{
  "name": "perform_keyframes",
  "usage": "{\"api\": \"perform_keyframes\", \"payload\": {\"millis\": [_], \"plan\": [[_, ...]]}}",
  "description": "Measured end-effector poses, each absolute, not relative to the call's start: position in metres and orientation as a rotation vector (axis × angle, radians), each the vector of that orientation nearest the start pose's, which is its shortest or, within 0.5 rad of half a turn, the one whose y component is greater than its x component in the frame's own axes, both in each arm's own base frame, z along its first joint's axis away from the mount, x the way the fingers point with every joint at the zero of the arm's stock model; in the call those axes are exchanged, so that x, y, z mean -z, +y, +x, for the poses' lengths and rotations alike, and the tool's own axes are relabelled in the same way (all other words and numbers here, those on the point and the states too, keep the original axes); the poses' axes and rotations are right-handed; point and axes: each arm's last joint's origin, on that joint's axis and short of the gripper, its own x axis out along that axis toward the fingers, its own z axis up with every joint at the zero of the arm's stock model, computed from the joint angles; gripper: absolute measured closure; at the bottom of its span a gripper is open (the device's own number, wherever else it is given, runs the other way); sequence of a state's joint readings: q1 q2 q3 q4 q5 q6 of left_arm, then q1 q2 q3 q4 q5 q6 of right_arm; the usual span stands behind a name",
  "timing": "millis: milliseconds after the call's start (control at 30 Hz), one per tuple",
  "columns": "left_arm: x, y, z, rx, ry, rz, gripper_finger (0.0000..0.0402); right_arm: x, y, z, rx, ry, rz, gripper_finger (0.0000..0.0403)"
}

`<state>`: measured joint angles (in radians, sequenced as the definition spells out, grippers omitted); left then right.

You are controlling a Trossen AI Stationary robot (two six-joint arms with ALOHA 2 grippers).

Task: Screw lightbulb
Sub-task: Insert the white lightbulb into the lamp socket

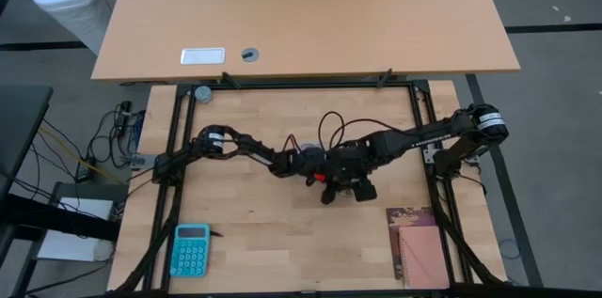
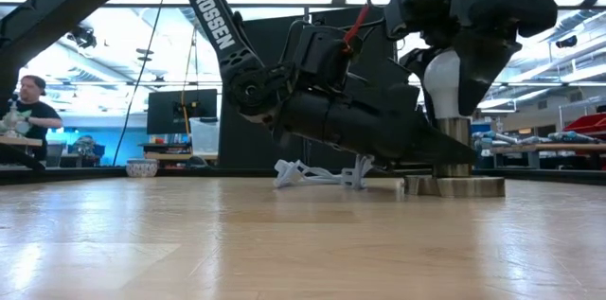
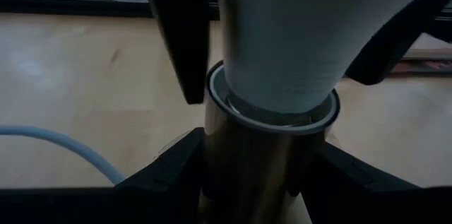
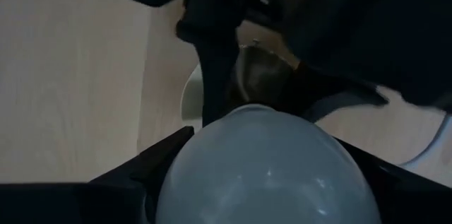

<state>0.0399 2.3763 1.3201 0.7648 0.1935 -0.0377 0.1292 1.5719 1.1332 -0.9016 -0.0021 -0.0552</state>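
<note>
Right gripper [image 2: 445, 78]: comes down from above; jaws part-spread and closed around the globe of the lightbulb [image 2: 442, 80], one finger on each flank. The right wrist view shows the pale globe [image 4: 261, 171] filling the gap between the two dark fingers. Held from above, presumably so that the wrist can turn the bulb about its upright axis.

Left gripper [image 3: 258, 174]: low, at table height; jaws about half open and clamped on the metal socket stem [image 3: 247, 160], one finger [image 3: 180, 174] on either side of it. It grips below the bulb's neck, apparently to stop the fitting from turning with the bulb.

Lightbulb: upright, globe uppermost, tapered neck [image 3: 289, 54] entering the ringed mouth of the socket stem. The screw base is hidden inside the stem, so the depth of thread engaged cannot be told. Judged to be at the screwing-in step, not yet shown finished.

Socket base disc [image 2: 456, 185]: flat, silvery, resting on the wooden table [image 2: 189, 243], with the stem rising from its middle.

White cable [image 3: 63, 146]: lies on the table beside the socket; loose, held by nothing.

Both arms [image 1: 310, 162] meet near the middle of the table in the high view, where the grippers overlap and the bulb cannot be made out.

Calculator [image 1: 191, 249], turquoise: near edge, left side, well apart from the work.

Notebooks [image 1: 419, 242]: near edge, right side, well apart.
</note>
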Motion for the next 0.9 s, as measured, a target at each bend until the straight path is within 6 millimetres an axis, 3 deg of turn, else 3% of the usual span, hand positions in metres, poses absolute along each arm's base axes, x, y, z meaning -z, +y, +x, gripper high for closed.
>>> {"api": "perform_keyframes", "payload": {"millis": [900], "plan": [[-0.075, -0.019, 0.474, -0.272, 0.261, -0.087, 0.0203, -0.223, 0.009, 0.289, 0.115, 1.347, 0.203, 0.0141]]}}
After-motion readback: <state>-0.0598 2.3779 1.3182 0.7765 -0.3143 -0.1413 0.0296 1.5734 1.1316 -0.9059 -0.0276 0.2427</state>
